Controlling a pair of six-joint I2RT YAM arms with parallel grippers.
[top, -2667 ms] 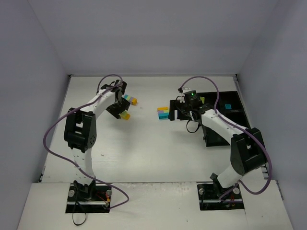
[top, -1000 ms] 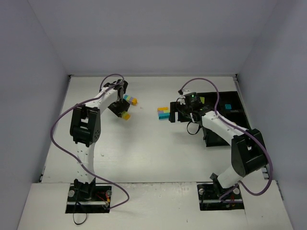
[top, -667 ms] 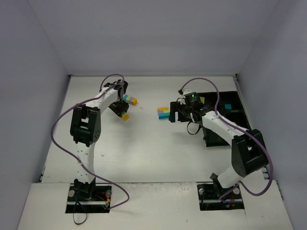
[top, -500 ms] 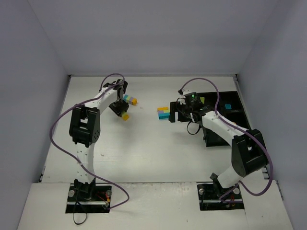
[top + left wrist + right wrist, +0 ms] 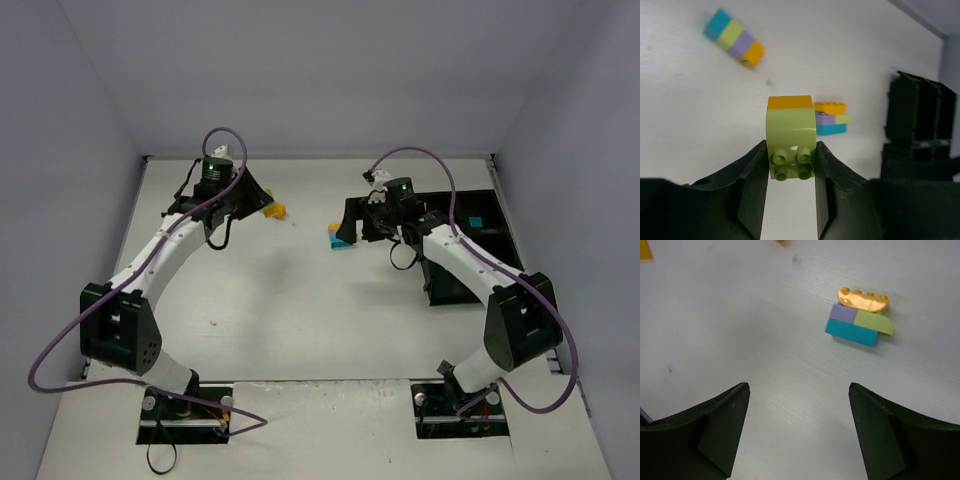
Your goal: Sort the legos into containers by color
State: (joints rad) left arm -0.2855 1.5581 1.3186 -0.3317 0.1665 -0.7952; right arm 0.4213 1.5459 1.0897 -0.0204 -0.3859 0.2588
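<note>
The left claw [image 5: 790, 167] is narrowed onto a lime brick [image 5: 790, 135], one finger pressed to each side, the brick's studs facing the wrist camera. An orange brick [image 5: 789, 102] sits joined on its far end. In that wrist view a four-colour cluster [image 5: 830, 119] lies on the white table [image 5: 700, 115] just past the held piece, toward 1 o'clock. It has orange on top, lavender and lime in the middle, and cyan at the bottom. Farther out, at about 11 o'clock, a row of four joined bricks [image 5: 735, 44] lies tilted, running cyan, lime, lavender, orange.

The right claw [image 5: 800, 410] is spread wide with nothing between its fingers [image 5: 722, 425]. In its wrist view the same cluster lies at about 1 o'clock on the bare table, apart from both fingers.

From above, the left claw [image 5: 245, 200] sits at about 10 o'clock on the table and the right claw [image 5: 352, 222] at about 1 o'clock. The cluster lies right at the right claw's tip. Only the orange end of the row shows, just beside the left claw. The black tray [image 5: 490, 255] lies at 3 o'clock, partly under the right arm, with a cyan brick [image 5: 477, 222] in one far compartment.
</note>
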